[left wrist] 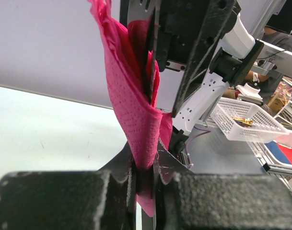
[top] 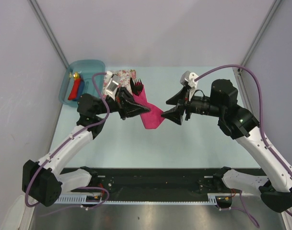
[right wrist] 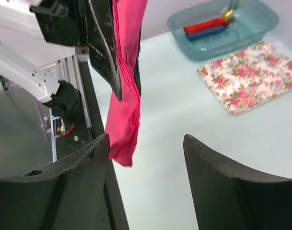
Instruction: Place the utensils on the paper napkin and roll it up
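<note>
The magenta paper napkin (top: 150, 115) is rolled into a long bundle and held off the table. Dark fork tines (top: 137, 85) stick out of its far end; the knife's blade sticks out beside them. My left gripper (top: 134, 107) is shut on the bundle's middle. In the left wrist view the napkin (left wrist: 136, 110) rises out of the pinched left gripper (left wrist: 146, 167). My right gripper (top: 170, 108) stands open just right of the napkin's near end. In the right wrist view the napkin (right wrist: 124, 110) hangs by the left finger of the right gripper (right wrist: 146, 163), with nothing between the fingers.
A floral cloth (top: 124, 75) lies flat at the back of the table, also seen in the right wrist view (right wrist: 251, 76). A teal bin (top: 86, 64) at the back left holds a red roll and a blue roll (right wrist: 205, 26).
</note>
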Controlling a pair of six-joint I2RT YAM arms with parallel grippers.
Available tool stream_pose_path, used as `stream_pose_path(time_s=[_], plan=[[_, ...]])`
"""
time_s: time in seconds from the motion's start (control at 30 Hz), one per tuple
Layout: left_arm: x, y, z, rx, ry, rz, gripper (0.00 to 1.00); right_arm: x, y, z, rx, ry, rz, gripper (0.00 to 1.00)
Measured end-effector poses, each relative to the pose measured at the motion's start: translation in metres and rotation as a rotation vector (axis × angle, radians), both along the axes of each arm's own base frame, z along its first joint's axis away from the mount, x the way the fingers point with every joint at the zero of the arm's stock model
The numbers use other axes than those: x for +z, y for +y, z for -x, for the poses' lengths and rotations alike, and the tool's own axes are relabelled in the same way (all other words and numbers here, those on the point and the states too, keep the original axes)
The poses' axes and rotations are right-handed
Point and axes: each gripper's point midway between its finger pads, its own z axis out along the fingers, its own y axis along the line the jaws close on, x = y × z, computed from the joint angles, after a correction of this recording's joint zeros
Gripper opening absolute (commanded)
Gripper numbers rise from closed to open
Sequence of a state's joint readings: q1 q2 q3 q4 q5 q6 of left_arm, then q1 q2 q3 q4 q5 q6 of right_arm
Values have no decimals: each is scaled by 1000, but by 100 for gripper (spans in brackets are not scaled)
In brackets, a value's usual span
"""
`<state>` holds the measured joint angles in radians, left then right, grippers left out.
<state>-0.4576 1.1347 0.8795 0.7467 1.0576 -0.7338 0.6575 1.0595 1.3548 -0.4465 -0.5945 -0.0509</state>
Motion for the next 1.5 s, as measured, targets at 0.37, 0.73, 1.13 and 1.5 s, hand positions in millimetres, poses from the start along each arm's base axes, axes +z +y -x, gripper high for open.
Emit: stream_pose_path(time_s=[0.37, 0.73, 1.13, 1.5], plan=[[-1, 1, 2, -8, 4, -7, 0, -18, 1, 10, 57, 101, 37, 31], [2, 2, 8, -25, -7, -8, 0, -24, 2, 0, 24, 99, 54, 0], [18, -8, 10, -66, -11, 16, 0, -29, 33, -25, 15, -1, 23, 0], [24, -12, 4, -54, -12, 40, 0, -17, 58, -25, 52, -84, -64, 0]])
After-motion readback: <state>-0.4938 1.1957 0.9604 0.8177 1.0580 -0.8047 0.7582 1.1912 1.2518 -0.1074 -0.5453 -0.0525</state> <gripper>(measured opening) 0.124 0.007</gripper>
